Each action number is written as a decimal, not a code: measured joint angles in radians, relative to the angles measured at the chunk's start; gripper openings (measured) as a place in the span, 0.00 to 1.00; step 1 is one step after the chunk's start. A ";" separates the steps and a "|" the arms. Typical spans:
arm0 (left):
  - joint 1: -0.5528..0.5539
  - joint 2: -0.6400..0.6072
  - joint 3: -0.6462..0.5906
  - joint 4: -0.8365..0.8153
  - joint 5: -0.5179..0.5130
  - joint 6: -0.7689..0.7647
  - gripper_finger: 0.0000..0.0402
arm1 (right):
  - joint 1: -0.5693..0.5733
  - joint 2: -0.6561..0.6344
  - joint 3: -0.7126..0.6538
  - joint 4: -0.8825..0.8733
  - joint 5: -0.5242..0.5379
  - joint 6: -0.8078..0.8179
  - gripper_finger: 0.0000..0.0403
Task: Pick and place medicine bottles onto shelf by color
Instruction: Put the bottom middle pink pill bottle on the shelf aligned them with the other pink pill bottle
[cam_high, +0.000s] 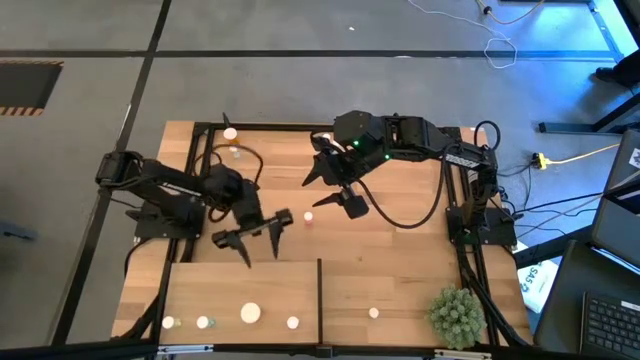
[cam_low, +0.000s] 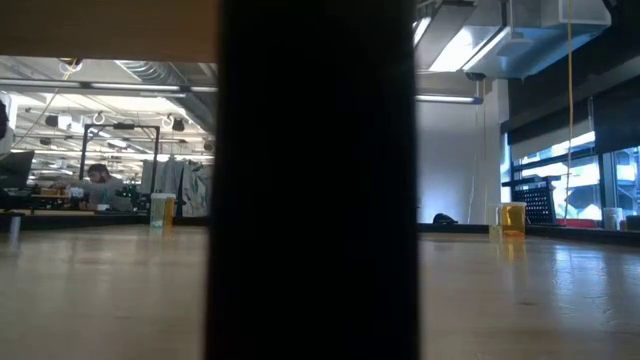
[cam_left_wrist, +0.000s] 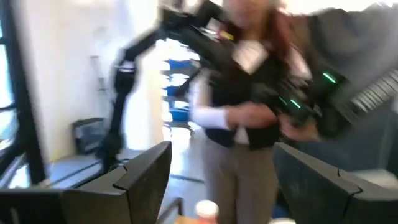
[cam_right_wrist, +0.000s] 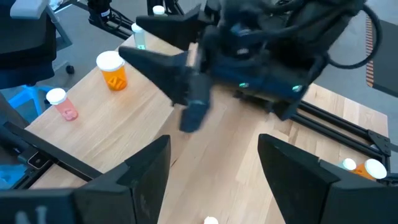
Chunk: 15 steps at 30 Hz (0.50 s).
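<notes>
Both grippers hover over the middle of the table, the left pointing toward the near edge and the right pointing left, and both are empty. My left gripper (cam_high: 258, 243) is open, just beyond the shelf's far edge. My right gripper (cam_high: 335, 188) is open, to its right and farther back. A small white-capped bottle (cam_high: 309, 217) stands on the tabletop between them; its cap shows low in the right wrist view (cam_right_wrist: 211, 219). The pale shelf (cam_high: 400, 290) with its dark divider (cam_high: 320, 295) lies along the near edge. Several bottles stand left of the divider (cam_high: 250, 313), one to its right (cam_high: 373, 313).
Two bottles (cam_high: 231, 134) stand near the far-left corner of the table. A spiky green plant ball (cam_high: 458, 315) sits at the near-right corner. The divider (cam_low: 315, 180) blocks the middle of the low view. A person (cam_left_wrist: 242, 118) stands beyond the right arm. Black frame rails edge the table.
</notes>
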<state>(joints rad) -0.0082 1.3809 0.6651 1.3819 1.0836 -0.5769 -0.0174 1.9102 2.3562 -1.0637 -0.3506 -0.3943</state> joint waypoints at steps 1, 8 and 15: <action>0.018 -0.002 0.000 -0.013 -0.028 -0.050 0.68 | 0.000 0.000 0.000 0.000 0.000 0.000 0.61; 0.148 -0.065 -0.004 -0.060 -0.020 -0.214 0.68 | 0.000 0.000 0.000 0.002 0.000 0.000 0.61; 0.279 -0.249 -0.002 -0.429 -0.014 -0.105 0.68 | 0.000 0.000 0.000 0.007 0.000 0.000 0.61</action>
<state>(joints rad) 0.2704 1.1315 0.6632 0.9529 1.0700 -0.6815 -0.0174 1.9103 2.3562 -1.0570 -0.3507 -0.3943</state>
